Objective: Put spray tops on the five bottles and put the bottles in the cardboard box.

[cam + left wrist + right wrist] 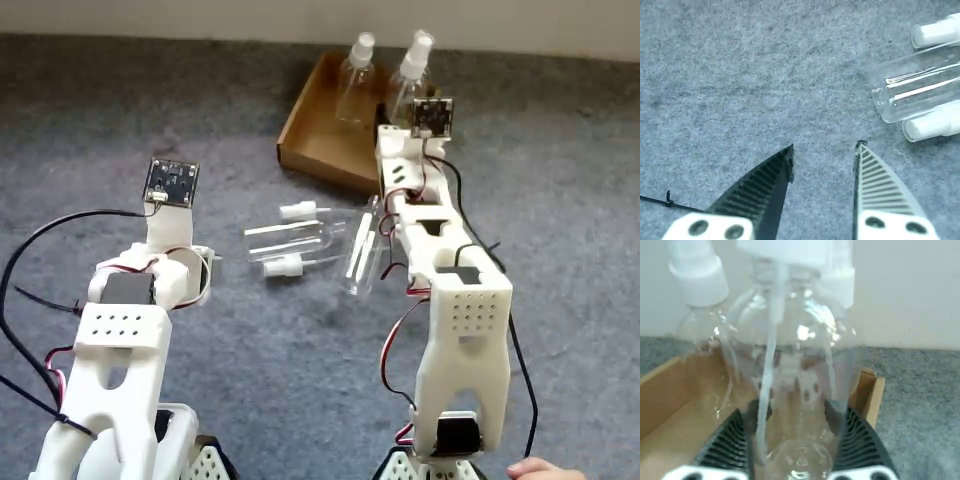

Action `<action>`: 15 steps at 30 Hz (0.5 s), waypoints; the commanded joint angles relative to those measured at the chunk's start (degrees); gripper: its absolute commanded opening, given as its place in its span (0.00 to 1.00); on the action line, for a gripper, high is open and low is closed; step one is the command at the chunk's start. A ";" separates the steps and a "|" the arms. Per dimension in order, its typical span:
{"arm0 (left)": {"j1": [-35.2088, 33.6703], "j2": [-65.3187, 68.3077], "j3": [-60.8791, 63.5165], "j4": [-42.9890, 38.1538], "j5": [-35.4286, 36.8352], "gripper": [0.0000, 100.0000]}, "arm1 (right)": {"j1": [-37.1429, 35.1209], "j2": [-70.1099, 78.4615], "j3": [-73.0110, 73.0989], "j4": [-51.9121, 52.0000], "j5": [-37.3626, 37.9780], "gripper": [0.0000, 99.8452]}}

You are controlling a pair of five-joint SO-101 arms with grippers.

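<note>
One spray-topped bottle (355, 80) stands in the cardboard box (312, 135), the right gripper (794, 414) clasps a second bottle (795, 355), seemingly seated there, so release comes next; the left gripper (825, 146) gapes empty.

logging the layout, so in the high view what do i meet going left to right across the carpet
left arm → nearer loose spray top → two lying bottles → right arm, its pincer shut on a capped bottle

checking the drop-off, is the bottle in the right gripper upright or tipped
Upright: in the high view the bottle stands in the right gripper with its spray top uppermost.
</note>
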 commanded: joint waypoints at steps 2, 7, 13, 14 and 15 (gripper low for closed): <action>1.10 -0.22 -0.40 -1.05 -0.53 0.19 | -0.13 -3.12 2.07 -0.66 0.09 0.00; 1.10 -0.22 -0.40 -1.05 -0.53 0.19 | -0.22 -3.03 3.30 -0.66 0.18 0.01; 1.10 -0.22 -0.40 -1.05 -0.53 0.19 | -0.22 -3.03 3.47 -0.66 0.18 0.01; 1.10 -0.22 -0.40 -1.05 -0.53 0.19 | -0.22 -3.03 3.47 -0.66 0.18 0.01; 1.10 -0.22 -0.40 -1.05 -0.53 0.19 | -0.13 -3.03 3.47 -0.66 0.26 0.01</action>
